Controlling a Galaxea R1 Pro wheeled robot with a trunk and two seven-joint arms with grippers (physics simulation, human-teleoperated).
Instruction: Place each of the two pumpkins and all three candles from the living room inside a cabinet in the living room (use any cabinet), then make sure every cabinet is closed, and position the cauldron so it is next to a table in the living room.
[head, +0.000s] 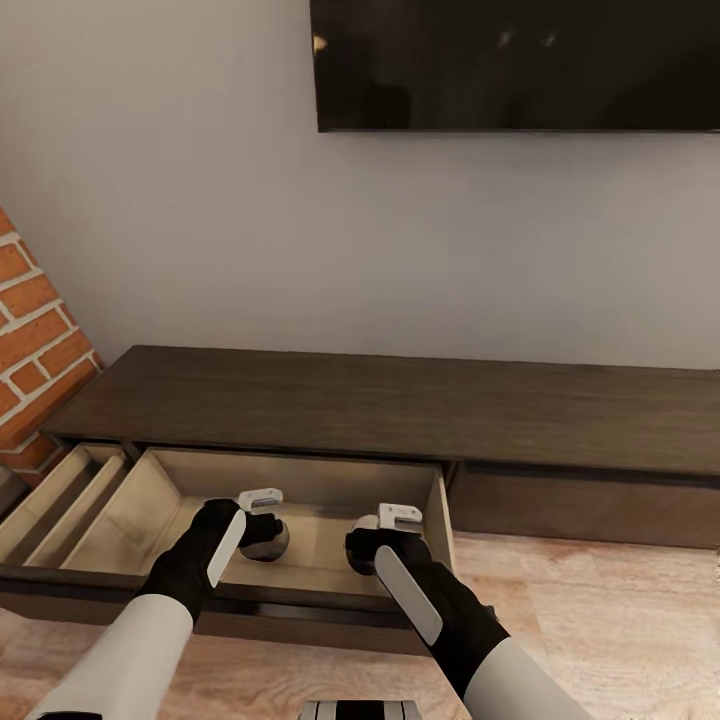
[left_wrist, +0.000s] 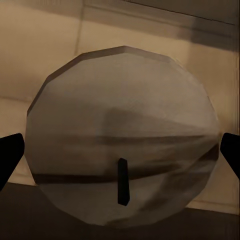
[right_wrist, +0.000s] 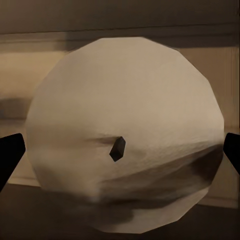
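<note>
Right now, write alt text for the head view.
Both grippers, left and right, each hold a candle over the open drawer of a dark wooden cabinet, below a wall-mounted television.

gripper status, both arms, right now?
Left gripper: shut on a candle, over the open cabinet drawer.
Right gripper: shut on a second candle, over the same drawer.

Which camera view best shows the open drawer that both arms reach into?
The head view: the open drawer of the cabinet appears whole, pale inside. Each wrist view gives just beige lining behind a candle.
</note>
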